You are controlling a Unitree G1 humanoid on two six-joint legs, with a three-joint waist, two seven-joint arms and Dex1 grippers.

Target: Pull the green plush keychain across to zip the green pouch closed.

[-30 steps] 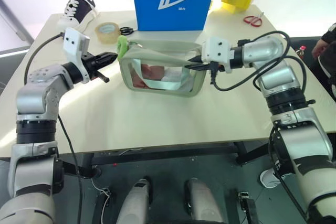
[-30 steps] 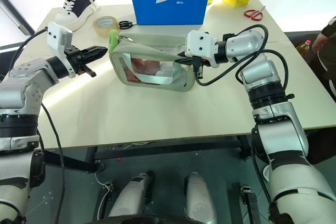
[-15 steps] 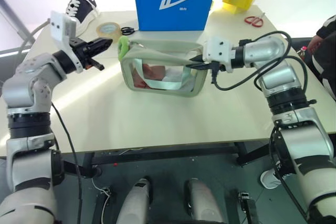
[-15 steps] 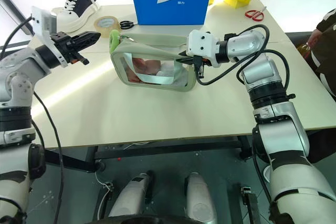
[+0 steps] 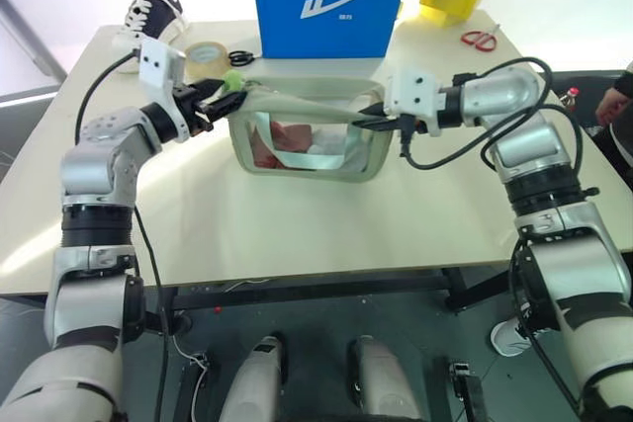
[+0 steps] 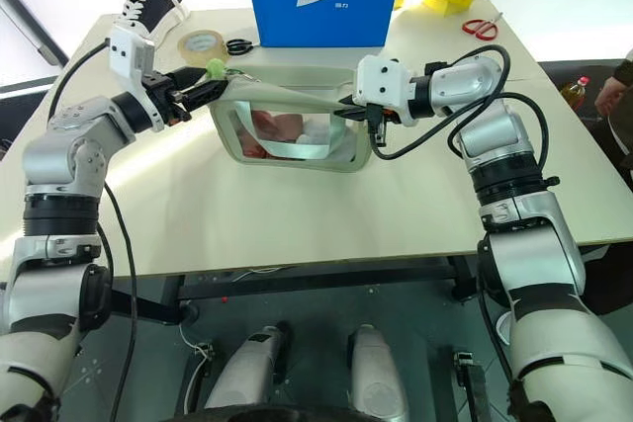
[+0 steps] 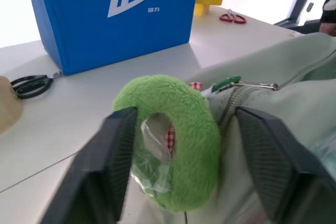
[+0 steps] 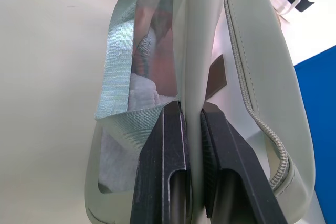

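getting ready to grab. left pincer (image 7: 178,177) spread wide around the green plush keychain (image 7: 170,137) at the green pouch (image 5: 307,135) corner on the counter (image 5: 297,224). right pincer (image 8: 184,156) closed on the pouch's near rim (holding it steady). next: squeeze the keychain, then pull across.

The left gripper (image 7: 178,145) reached the green plush keychain (image 7: 176,129), jaws parted.
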